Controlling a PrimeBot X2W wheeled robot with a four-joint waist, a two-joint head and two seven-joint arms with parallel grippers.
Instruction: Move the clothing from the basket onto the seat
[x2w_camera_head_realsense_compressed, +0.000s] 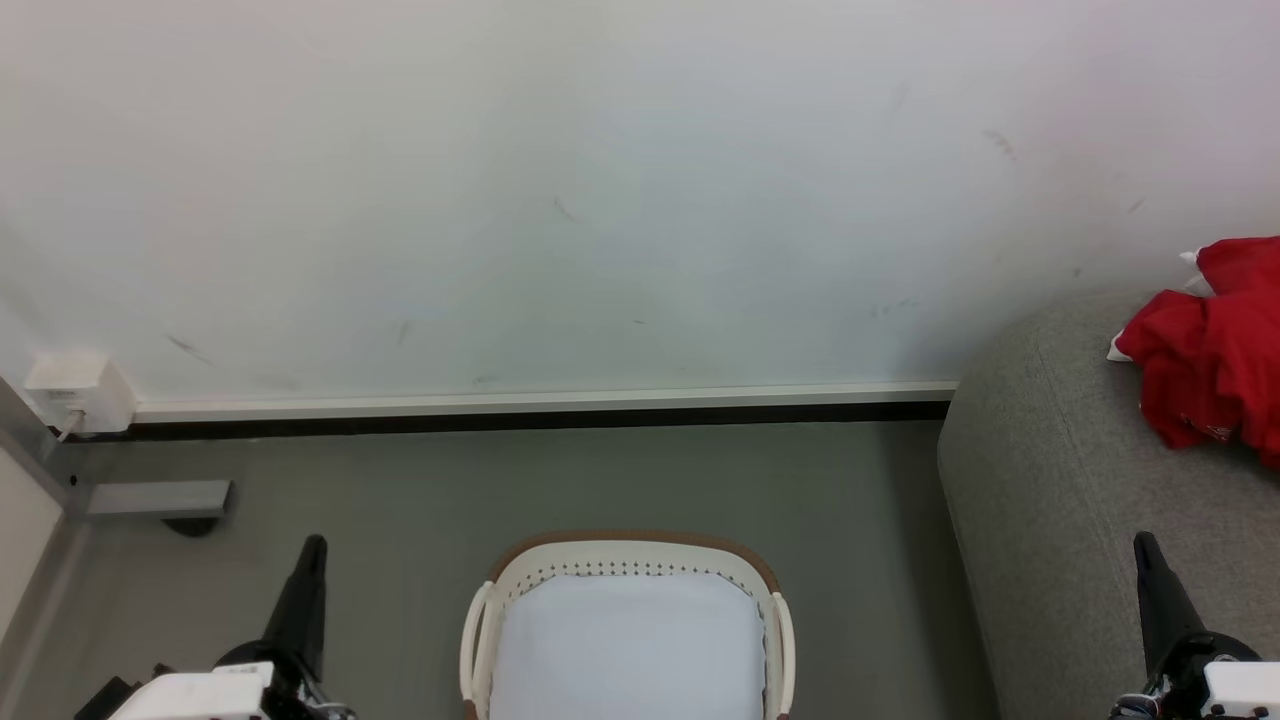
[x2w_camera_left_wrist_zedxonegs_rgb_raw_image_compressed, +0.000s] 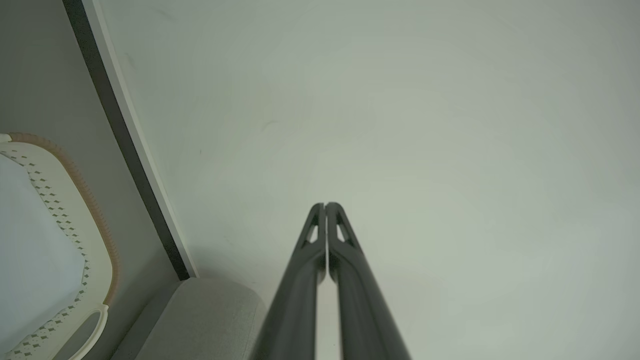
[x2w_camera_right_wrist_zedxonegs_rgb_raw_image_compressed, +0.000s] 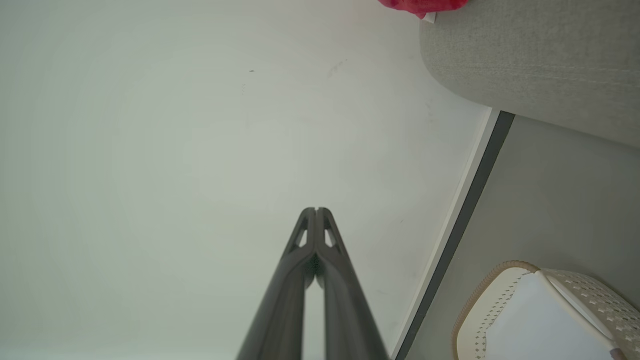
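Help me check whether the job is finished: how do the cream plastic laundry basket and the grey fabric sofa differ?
Load: the cream-white perforated plastic basket holds just its pale bluish-white liner; the light grey fabric sofa bears the bright red jersey. Build: the basket is rigid with a brown rim; the sofa is soft and rounded. Size: the sofa is far bigger than the basket. Both stand on the grey floor by the wall.

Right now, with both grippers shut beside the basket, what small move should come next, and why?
Probably none, just stay at rest: the jersey already lies on the sofa, the basket holds its liner with no red cloth in sight, and the left gripper and right gripper are shut on nothing.
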